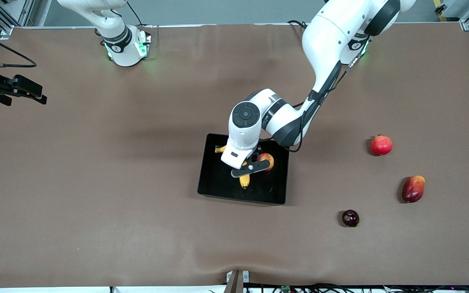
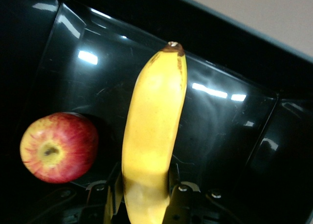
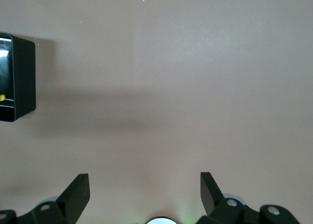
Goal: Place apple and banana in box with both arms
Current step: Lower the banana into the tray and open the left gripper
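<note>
Left pincer (image 2: 142,204) reaches down, clamped shut; right pincer (image 3: 145,192) waits raised, fingers spread.

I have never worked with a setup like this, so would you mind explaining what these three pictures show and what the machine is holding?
These are two white robot arms at a brown table. The wide picture looks down from across the table; the other two come from cameras on each arm's wrist.

The left hand is shut on the banana, holding it inside the black box, beside the apple already lying there.

The right hand waits open over bare table toward the right arm's end, with a corner of the box in its view.

Toward the left arm's end lie three other fruits: a round red fruit, an elongated red-orange fruit and, nearest the front camera, a small dark fruit.
</note>
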{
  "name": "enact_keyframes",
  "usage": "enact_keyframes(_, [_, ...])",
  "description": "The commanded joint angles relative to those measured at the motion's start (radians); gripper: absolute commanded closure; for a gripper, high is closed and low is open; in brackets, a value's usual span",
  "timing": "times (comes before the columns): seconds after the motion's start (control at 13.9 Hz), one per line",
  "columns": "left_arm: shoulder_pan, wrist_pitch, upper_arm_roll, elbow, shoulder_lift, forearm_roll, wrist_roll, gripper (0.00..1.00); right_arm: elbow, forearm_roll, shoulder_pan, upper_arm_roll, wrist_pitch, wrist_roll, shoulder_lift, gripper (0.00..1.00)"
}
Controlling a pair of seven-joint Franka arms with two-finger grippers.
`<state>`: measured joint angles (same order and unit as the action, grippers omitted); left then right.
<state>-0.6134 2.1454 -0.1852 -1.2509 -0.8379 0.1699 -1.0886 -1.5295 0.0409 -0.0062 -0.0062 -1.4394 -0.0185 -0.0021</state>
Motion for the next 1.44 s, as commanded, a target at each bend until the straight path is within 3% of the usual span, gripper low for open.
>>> enact_keyframes(0.0, [-0.015,0.005,0.003,0.038,-0.026,-0.006,-0.014,1.00,0.015,0.016,-0.009,0.005,0.008,-0.008,0.005,0.00])
enact_keyframes(1.29, [-0.028,0.149,0.012,0.036,-0.127,-0.006,0.015,1.00,0.015,0.016,-0.009,0.005,0.007,-0.008,0.005,0.00])
enact_keyframes(1.36, [-0.028,0.160,0.012,0.036,-0.127,-0.006,0.013,0.78,0.015,0.016,-0.009,0.005,0.007,-0.008,0.005,0.00])
